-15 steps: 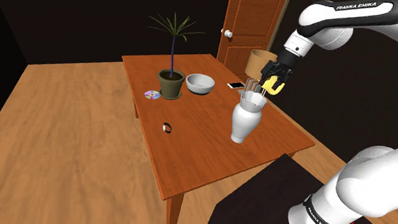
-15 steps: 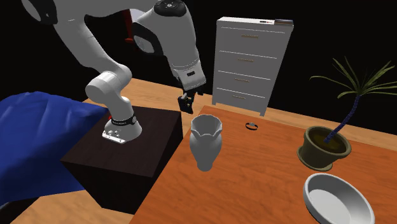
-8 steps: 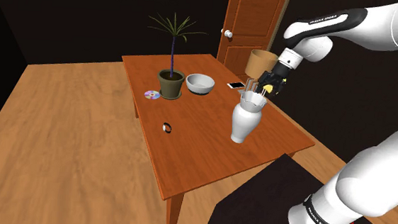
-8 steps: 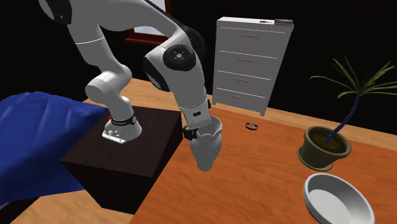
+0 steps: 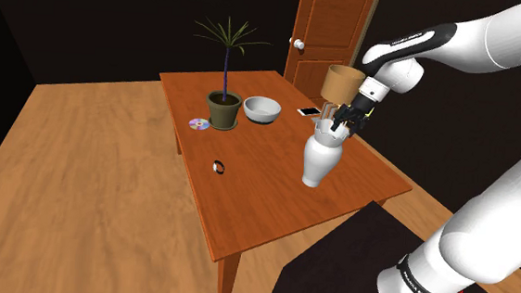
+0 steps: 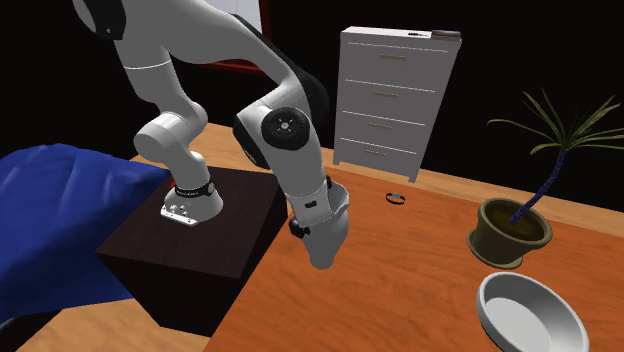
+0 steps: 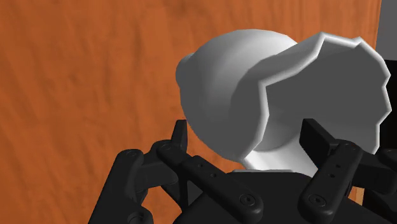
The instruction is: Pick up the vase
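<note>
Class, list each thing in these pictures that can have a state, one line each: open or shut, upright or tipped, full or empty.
Vase: upright on the table, not lifted.
Tool: open, astride the vase's neck.
Door: shut.
Drawers: all shut.
Bowl: upright, empty.
Plant pot: upright.

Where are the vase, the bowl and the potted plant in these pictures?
vase [image 5: 321, 160]: shoulder view, on its white belly.
bowl [image 5: 261, 116]: shoulder view, on its front outer wall.
potted plant [image 5: 223, 116]: shoulder view, on the wall of its pot.
</note>
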Tool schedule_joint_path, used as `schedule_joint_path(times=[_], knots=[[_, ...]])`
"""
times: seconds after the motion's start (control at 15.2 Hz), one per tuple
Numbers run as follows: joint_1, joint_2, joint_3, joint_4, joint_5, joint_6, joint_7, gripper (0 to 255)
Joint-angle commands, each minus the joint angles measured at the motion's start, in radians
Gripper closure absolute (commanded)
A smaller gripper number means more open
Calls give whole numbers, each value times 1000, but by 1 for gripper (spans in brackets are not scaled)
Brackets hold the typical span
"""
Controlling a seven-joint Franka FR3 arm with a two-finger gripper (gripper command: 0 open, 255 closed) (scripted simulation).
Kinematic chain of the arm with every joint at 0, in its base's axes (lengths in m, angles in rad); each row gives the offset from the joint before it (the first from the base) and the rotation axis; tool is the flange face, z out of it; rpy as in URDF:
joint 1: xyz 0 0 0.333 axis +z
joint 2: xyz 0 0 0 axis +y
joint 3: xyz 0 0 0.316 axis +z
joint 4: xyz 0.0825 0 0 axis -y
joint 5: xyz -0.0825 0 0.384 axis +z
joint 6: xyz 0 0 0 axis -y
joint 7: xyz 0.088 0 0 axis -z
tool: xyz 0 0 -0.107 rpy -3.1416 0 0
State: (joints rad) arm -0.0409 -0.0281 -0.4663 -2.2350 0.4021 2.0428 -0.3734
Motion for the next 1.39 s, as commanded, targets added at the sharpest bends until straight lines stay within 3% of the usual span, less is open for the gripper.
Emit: schedule_joint_path(times=[0.0, 0.07, 0.13, 0.73, 1.32], knots=[[0, 6, 0, -5, 5, 10, -6, 0], [0, 6, 0, -5, 5, 10, -7, 0], [0, 5, 0, -7, 5, 10, -7, 255], [0, 6, 0, -5, 5, 10, -7, 255], [-2, -57, 2, 54, -44, -91, 58, 255]])
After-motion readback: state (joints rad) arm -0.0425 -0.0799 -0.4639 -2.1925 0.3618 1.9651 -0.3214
